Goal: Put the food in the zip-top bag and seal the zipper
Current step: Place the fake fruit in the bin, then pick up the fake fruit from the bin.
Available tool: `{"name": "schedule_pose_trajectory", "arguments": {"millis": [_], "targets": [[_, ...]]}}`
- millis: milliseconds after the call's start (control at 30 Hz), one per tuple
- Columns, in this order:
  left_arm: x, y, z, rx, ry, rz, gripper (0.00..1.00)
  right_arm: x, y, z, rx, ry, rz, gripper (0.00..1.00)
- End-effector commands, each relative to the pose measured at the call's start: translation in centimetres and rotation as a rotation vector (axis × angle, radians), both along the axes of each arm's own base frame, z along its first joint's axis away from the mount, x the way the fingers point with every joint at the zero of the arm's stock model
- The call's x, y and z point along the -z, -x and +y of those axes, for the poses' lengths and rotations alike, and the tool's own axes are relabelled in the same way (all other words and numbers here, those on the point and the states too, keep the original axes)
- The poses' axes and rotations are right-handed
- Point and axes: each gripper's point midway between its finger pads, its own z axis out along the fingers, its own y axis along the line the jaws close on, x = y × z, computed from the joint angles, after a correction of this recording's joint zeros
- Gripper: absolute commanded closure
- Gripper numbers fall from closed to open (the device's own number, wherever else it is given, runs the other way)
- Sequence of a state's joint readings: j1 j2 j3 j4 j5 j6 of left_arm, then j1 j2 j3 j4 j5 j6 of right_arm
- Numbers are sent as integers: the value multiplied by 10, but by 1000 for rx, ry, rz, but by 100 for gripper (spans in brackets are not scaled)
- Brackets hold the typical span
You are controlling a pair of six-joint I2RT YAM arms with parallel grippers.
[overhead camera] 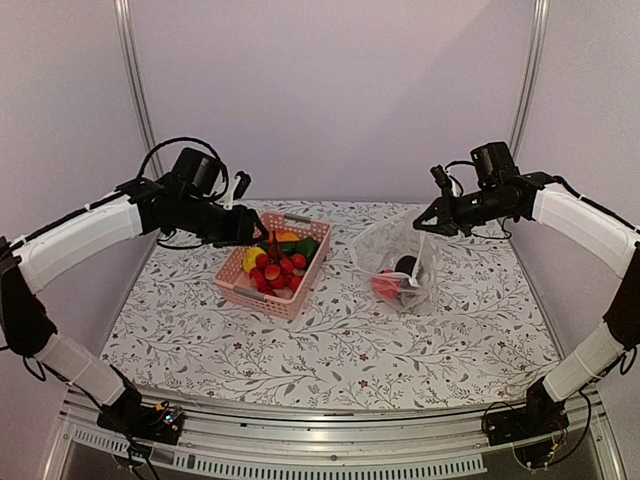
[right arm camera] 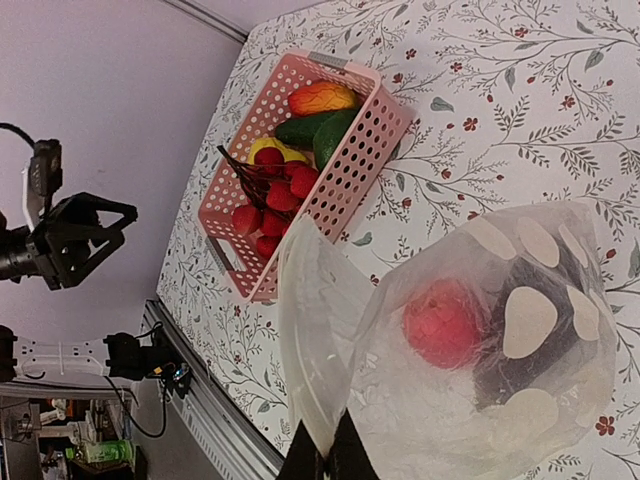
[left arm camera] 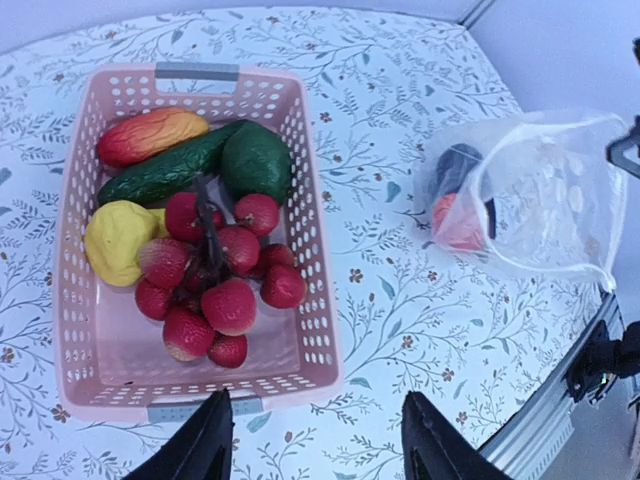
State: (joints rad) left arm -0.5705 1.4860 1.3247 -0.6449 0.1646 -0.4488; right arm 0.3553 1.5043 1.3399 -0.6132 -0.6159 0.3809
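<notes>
- Top view: left hand (overhead camera: 258, 234) hangs over the far-left end of the pink slotted plastic basket (overhead camera: 262, 290), fingers spread, nothing btwn them. Right hand (overhead camera: 424, 222) pinches the top edge of the clear crinkly zip-top bag (overhead camera: 385, 250). The bag stands on the floral counter (overhead camera: 350, 345), right of the basket and apart from it.
- Left wrist: the basket holds a cluster of red toy strawberries (left arm camera: 215, 285), a yellow toy pepper (left arm camera: 115, 240), a green toy cucumber, a rounder dark green toy piece and an orange-red toy piece (left arm camera: 150, 135). The bag sits to the right w/ a red toy piece (left arm camera: 458, 225) and a dark purple toy piece (left arm camera: 460, 165) inside.
- Right wrist: right hand's fingers are clamped on the bag's rim at the frame's bottom. The bag's mouth gapes. Inside, the red piece touches the dark one.
</notes>
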Motion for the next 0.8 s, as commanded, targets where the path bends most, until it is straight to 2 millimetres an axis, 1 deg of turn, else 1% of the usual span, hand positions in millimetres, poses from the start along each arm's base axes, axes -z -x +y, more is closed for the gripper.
{"name": "schedule_pose_trajectory", "arguments": {"millis": [0,33,133,233,333,433,533,600,633,700,767], "targets": [[-13,24,-9,145,-113,-306,43,-2,-3,4,-21,2,-6,100],[-10,26,-9,148,-117,-303,43,-2,-5,4,-19,3,-3,100],[-3,11,0,71,-163,-270,43,0,-6,5,-21,4,2,100],[5,-14,4,-55,-148,-192,44,0,-8,7,-23,1,6,100],[19,-40,13,-224,-91,-76,39,0,-11,8,-22,2,7,100],[33,-57,10,-298,-36,10,40,0,-14,9,-20,2,5,100],[39,-72,3,-318,-3,17,45,1,-17,9,-15,7,2,100],[50,-81,1,-329,5,36,58,2,-18,9,-14,5,4,100],[54,-84,1,-340,1,51,63,3,-18,9,-14,4,5,100],[65,-88,6,-381,-43,87,65,1,-19,9,-7,3,2,100],[70,-90,8,-397,-68,105,66,-1,-21,9,0,2,-3,100]]}}
